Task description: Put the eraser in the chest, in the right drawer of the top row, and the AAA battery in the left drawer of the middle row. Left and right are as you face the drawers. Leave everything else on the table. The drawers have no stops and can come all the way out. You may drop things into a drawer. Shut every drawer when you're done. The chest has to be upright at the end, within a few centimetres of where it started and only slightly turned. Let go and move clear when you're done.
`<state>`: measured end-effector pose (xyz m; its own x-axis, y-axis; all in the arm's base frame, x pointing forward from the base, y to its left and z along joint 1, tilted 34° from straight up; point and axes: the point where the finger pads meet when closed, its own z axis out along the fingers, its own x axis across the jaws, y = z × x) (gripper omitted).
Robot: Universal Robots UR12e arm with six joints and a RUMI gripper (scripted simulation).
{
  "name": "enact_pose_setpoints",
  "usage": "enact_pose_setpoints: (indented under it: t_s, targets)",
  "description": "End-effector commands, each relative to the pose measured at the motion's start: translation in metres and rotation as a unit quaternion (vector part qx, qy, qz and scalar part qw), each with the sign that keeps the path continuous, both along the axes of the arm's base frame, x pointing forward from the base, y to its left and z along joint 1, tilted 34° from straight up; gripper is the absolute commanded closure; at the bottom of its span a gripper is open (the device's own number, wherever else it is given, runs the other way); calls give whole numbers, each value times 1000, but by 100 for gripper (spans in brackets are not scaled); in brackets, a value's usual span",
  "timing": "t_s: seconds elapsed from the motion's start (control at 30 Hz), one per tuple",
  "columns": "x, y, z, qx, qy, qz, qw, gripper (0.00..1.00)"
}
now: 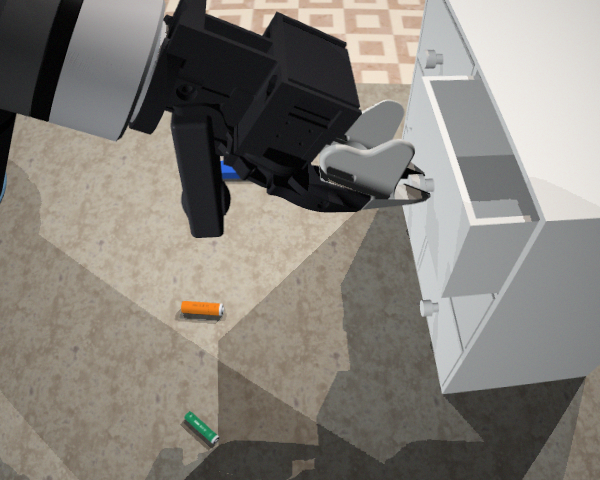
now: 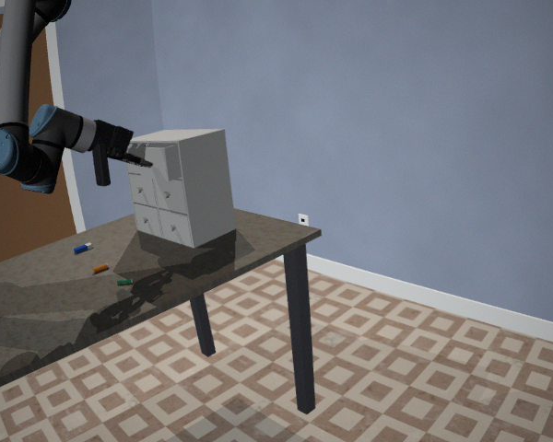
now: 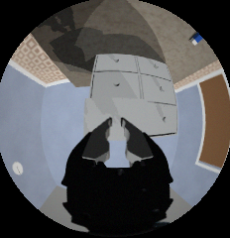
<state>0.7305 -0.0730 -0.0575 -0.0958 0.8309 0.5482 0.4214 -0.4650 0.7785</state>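
Claw (image 1: 422,184) (image 2: 150,164) (image 3: 116,118): I'm clamping its tips on the knob (image 1: 429,184).
Top-right drawer (image 1: 471,258) (image 2: 158,161) (image 3: 140,111): standing open; more pull is risking a fall, lacking stops.
Chest (image 1: 558,289) (image 2: 207,190) (image 3: 150,79): possibly turning under an off-line pull.
Eraser (image 1: 232,170) (image 2: 82,249) (image 3: 196,39): lying before chest.
Green battery (image 1: 201,427) (image 2: 124,282), likely AAA: lying before chest; I'm risking confusion with the bigger orange one (image 1: 201,308) (image 2: 100,268).

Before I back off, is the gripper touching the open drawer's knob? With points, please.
Touching. The top view shows the gripper (image 1: 423,185) (image 2: 150,164) (image 3: 116,118) with its fingertips closed around the knob (image 1: 430,184).
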Motion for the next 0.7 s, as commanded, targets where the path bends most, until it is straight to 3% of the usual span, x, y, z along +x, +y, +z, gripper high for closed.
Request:
enact_pose_setpoints:
  t_s: [0.0, 0.67]
  targets:
    - [-5, 0, 0, 1, 0, 0, 1000, 93]
    - [-15, -1, -1, 1, 0, 0, 1000, 93]
